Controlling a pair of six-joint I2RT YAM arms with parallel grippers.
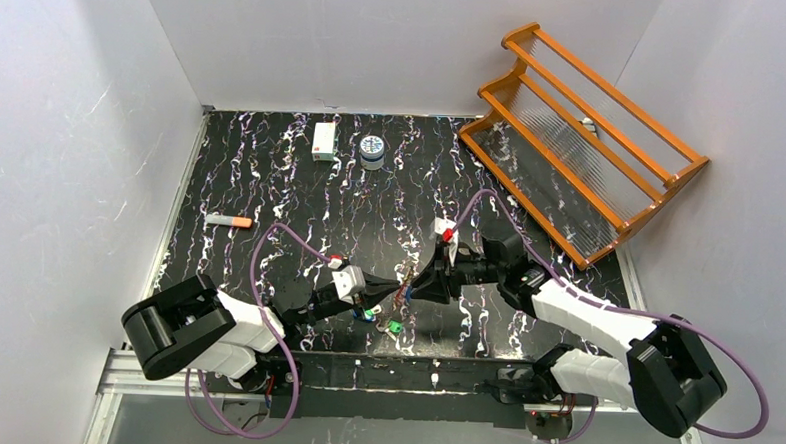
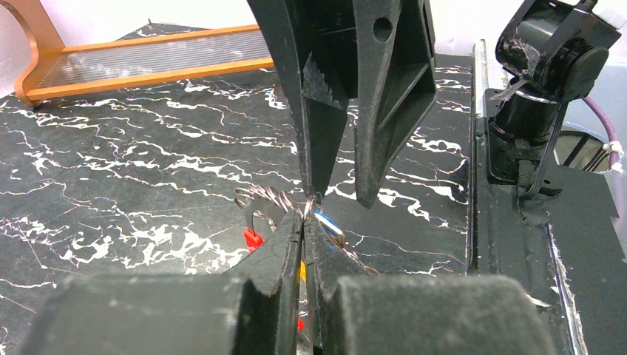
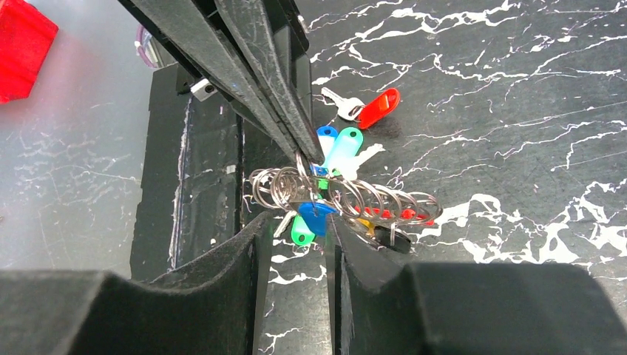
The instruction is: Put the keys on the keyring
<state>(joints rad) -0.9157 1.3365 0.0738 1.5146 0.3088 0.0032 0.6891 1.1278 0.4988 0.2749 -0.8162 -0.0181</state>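
Note:
The keyring (image 3: 347,196), a string of thin silver rings, hangs well above the table with blue (image 3: 316,216), red, yellow and black capped keys on it. My left gripper (image 2: 309,214) is shut on the ring's wire; in the right wrist view its fingers (image 3: 296,126) come down from the top. Facing it, my right gripper (image 3: 299,220) is open, its tips either side of the blue cap. A loose red-capped key (image 3: 377,108) lies flat on the table behind the bunch. In the top view both grippers (image 1: 394,285) (image 1: 414,284) meet tip to tip.
An orange wooden rack (image 1: 583,140) leans at the back right. A white box (image 1: 323,140) and a small round tin (image 1: 372,151) stand at the back. An orange-tipped marker (image 1: 229,220) lies at the left. The table's near edge runs in front of the grippers.

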